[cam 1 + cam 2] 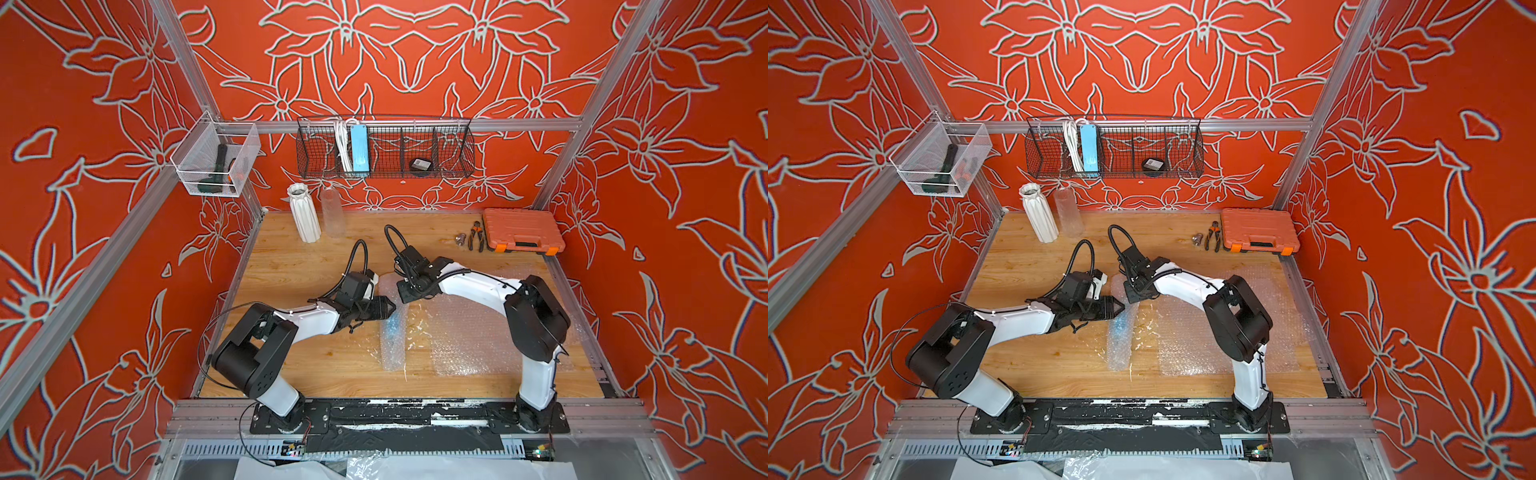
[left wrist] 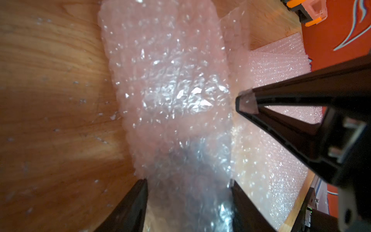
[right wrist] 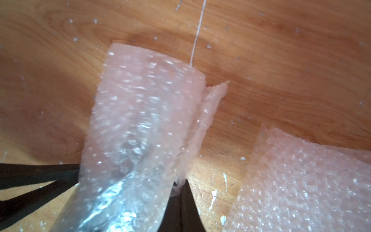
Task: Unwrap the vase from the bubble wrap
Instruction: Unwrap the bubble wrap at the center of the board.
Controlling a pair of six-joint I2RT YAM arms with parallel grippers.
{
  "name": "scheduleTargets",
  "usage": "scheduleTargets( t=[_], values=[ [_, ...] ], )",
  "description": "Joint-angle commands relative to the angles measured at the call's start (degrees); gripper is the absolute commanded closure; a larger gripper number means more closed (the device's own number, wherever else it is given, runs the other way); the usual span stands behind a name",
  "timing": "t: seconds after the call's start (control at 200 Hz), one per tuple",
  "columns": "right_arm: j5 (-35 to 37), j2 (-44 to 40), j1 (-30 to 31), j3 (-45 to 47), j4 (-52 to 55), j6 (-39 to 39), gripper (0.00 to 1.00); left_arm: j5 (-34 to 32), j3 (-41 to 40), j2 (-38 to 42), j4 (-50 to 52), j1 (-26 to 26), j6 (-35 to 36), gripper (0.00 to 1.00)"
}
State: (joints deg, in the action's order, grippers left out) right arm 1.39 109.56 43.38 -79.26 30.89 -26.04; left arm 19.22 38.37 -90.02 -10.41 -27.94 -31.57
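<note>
A rolled tube of bubble wrap [image 1: 392, 347] [image 1: 1119, 349] lies mid-table, end-on to the back wall. A blue shape, the vase [image 1: 393, 328], shows dimly through it and is otherwise hidden. My left gripper [image 1: 392, 309] [image 2: 187, 181] straddles the roll [image 2: 166, 80], its two fingers pressed against the roll's sides. Just behind it, my right gripper [image 1: 404, 299] [image 3: 181, 181] is shut, pinching a loose edge of the bubble wrap [image 3: 208, 112] beside the roll. In the left wrist view the right gripper [image 2: 246, 102] has a scrap of clear film at its tip.
A flat bubble wrap sheet [image 1: 469, 332] lies right of the roll, under the right arm. A white ribbed vase [image 1: 304, 214] and a clear cylinder [image 1: 332, 212] stand at the back left. Pliers [image 1: 476, 235] and an orange tool case [image 1: 521, 230] sit at the back right.
</note>
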Motion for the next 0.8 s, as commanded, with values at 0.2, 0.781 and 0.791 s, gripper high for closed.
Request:
scheduleTargets(
  t=[0.2,0.781,0.791],
  values=[
    [-2.83,-2.03,-1.55,1.31,-4.31,-1.13,0.99,-1.18,-2.22,0.29,5.34,0.17,0.17,0.40],
    [-15.56,-10.83,-1.49,4.88,-4.78,-0.49,0.51,2.48,-0.34,4.73,5.34,0.17,1.26,0.33],
    [-15.68,-11.03,-1.51,4.97,-4.75,-0.50,0.51,2.49,-0.32,4.87,5.32,0.17,1.30,0.33]
  ],
)
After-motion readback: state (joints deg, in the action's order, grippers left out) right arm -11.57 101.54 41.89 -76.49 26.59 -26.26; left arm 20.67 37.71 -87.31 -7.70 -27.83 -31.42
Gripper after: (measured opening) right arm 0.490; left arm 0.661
